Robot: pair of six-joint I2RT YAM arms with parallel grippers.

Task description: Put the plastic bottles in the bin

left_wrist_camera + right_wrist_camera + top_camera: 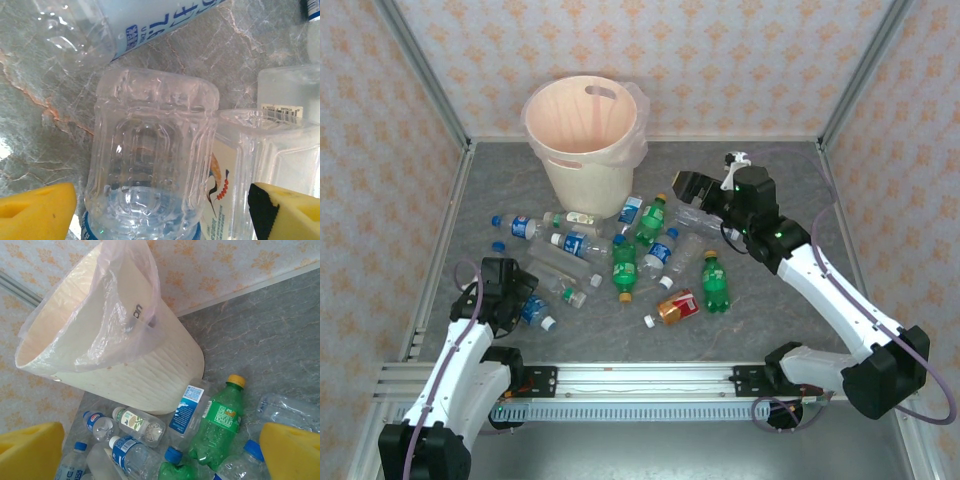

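Observation:
The plastic bottles lie scattered on the grey table in front of the cream bin [585,140], which has a pinkish liner [135,290] over its rim. Green ones [624,266] [715,283] and a red-orange one [677,307] lie mid-table. My left gripper [515,292] is low at the left. Its yellow fingers [35,210] straddle a clear ribbed bottle [150,150] with a small gap on each side, so it stands open. My right gripper [688,187] hovers open above the bottles beside the bin, over a green bottle [220,420].
A square clear bottle with a bird label [240,175] lies tight against the straddled one, and a blue-labelled bottle [150,20] lies just beyond it. Wallpapered walls and metal posts [420,70] enclose the table. A rail [640,378] runs along the near edge.

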